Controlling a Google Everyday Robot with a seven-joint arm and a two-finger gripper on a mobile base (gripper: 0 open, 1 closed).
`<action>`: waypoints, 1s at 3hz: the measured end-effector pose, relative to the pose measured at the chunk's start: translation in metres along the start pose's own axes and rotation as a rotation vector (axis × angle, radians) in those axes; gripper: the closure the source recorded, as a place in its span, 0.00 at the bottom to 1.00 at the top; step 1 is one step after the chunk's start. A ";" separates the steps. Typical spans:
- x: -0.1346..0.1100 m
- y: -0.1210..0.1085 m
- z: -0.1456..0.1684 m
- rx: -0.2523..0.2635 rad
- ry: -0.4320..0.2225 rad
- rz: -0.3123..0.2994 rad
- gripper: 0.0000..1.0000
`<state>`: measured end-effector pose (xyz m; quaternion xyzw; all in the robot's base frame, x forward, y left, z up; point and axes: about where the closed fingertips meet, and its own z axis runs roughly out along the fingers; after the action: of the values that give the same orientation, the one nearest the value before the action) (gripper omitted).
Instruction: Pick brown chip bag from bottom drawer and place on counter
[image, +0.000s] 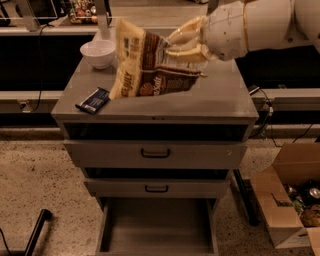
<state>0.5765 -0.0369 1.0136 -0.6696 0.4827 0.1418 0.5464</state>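
Note:
My gripper (181, 46) is shut on the brown chip bag (145, 65), a crinkled cream-yellow bag with a dark brown panel. It holds the bag by its right end, in the air just above the middle of the counter (220, 97). The bag hangs down to the left, and its lower edge is close to the counter top. The bottom drawer (157, 225) is pulled open at the foot of the cabinet and nothing shows inside it.
A white bowl (98, 53) stands at the counter's back left. A dark blue bar wrapper (93, 100) lies near the counter's front left edge. Two upper drawers with black handles (155, 153) are shut. A cardboard box (292, 200) stands on the floor at the right.

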 end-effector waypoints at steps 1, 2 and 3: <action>0.010 -0.002 -0.007 0.017 -0.047 -0.012 1.00; 0.020 0.010 -0.017 0.015 -0.027 -0.012 1.00; 0.020 0.005 -0.012 -0.016 0.025 -0.043 1.00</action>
<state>0.5787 -0.0568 1.0009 -0.6859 0.4738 0.1256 0.5378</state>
